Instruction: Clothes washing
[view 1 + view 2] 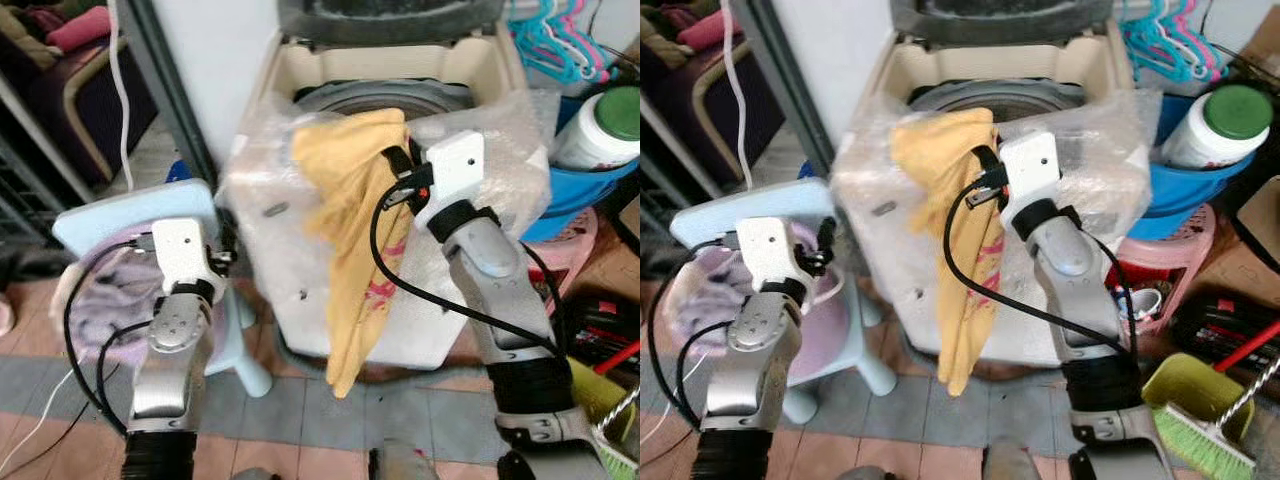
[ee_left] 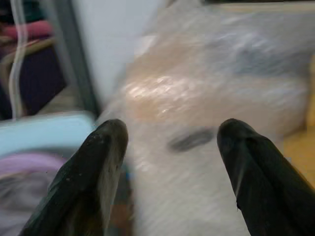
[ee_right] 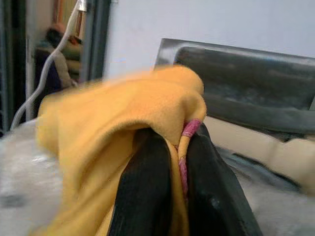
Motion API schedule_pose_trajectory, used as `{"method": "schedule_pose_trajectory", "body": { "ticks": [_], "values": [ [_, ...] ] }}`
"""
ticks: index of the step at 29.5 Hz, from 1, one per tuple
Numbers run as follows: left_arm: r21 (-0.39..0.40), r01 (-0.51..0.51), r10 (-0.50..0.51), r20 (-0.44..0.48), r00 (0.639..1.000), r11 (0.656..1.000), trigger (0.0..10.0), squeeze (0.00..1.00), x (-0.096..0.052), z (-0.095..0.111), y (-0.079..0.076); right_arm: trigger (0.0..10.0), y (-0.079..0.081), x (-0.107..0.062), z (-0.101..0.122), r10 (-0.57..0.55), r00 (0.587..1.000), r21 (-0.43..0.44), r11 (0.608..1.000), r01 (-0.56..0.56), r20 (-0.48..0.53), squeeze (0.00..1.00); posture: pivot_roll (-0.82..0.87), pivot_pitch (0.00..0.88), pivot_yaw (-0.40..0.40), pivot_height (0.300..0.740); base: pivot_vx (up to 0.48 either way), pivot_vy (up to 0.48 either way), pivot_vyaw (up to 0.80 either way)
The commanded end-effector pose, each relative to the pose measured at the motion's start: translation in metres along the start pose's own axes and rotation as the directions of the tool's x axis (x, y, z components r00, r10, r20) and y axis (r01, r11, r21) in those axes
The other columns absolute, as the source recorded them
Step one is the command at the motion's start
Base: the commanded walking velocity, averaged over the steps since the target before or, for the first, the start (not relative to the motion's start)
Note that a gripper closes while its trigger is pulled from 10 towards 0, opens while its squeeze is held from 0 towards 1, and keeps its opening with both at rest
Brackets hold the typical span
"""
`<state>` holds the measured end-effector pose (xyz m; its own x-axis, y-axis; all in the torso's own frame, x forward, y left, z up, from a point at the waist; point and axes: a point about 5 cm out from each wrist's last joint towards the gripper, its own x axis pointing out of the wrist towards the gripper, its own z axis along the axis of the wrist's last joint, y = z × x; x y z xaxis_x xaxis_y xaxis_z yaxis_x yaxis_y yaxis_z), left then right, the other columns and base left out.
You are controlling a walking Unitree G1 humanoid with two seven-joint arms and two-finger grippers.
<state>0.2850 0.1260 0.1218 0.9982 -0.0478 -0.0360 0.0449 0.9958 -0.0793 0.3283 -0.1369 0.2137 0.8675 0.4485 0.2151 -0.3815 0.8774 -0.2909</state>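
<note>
While its dark lid stands raised at the back, a cream top-loading washing machine point(image 1: 400, 70) wrapped in clear crinkled plastic film is seen straight ahead, its round drum opening exposed. Beside it on the robot's left, a pale blue plastic stool point(image 1: 120, 215) is placed, with a lilac basket of clothes point(image 1: 110, 300) on its seat. On the other side, a blue plastic tub point(image 1: 585, 195) holding a white bottle with a green cap point(image 1: 605, 125) is set, and coloured hangers point(image 1: 560, 40) are hung above it. A yellow cloth with pink print point(image 1: 350, 220) hangs in the air from the right gripper, in front of the machine's opening. Its upper fold is pinched between the closed fingers of the right gripper point(image 3: 179, 162). The left gripper point(image 2: 170, 142) is held near the machine's left corner with its fingers spread apart and nothing between them.
</note>
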Motion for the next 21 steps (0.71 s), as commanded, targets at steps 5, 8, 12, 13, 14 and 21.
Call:
{"method": "schedule_pose_trajectory", "body": {
  "ticks": [5,8,12,13,14,21],
  "values": [
    [0.017,-0.026,0.025,0.026,0.999,1.0,10.0,0.0,0.002,0.003,0.011,10.0,-0.004,0.038,0.055,0.137,0.975,-0.104,0.987,-0.12,0.176,0.0,-0.09,0.0,0.083,0.74,0.303,0.0,0.0],
    [0.01,-0.029,0.029,0.023,0.999,1.0,10.0,0.0,0.005,0.002,0.008,10.0,-0.025,0.068,0.103,0.157,0.947,-0.185,0.977,-0.107,0.28,0.0,-0.1,0.0,0.072,0.74,0.405,0.0,0.0],
    [-0.003,-0.042,0.042,0.023,0.999,0.999,10.0,0.0,0.006,0.002,0.006,10.0,-0.046,0.084,0.151,0.108,0.912,-0.284,0.959,0.01,0.396,0.0,-0.1,0.0,0.061,0.74,0.242,0.0,0.0],
    [-0.003,-0.042,0.042,0.023,0.999,0.999,10.0,0.0,0.006,0.002,0.006,10.0,-0.046,0.084,0.151,0.108,0.912,-0.284,0.959,0.01,0.396,0.0,-0.1,0.0,0.061,0.74,0.0,0.0,0.0],
    [-0.004,-0.043,0.043,0.026,0.999,0.999,10.0,0.0,0.007,0.003,0.005,10.0,-0.05,0.085,0.16,0.085,0.902,-0.285,0.958,0.043,0.422,0.0,-0.1,0.0,0.059,0.74,0.0,0.0,0.0],
    [-0.006,-0.058,0.059,0.033,0.998,0.998,10.0,0.0,0.007,0.002,0.005,10.0,-0.089,0.077,0.217,-0.143,0.763,-0.27,0.881,0.389,0.63,0.0,-0.09,0.0,0.046,0.74,0.0,0.0,0.0]
  ]
}}
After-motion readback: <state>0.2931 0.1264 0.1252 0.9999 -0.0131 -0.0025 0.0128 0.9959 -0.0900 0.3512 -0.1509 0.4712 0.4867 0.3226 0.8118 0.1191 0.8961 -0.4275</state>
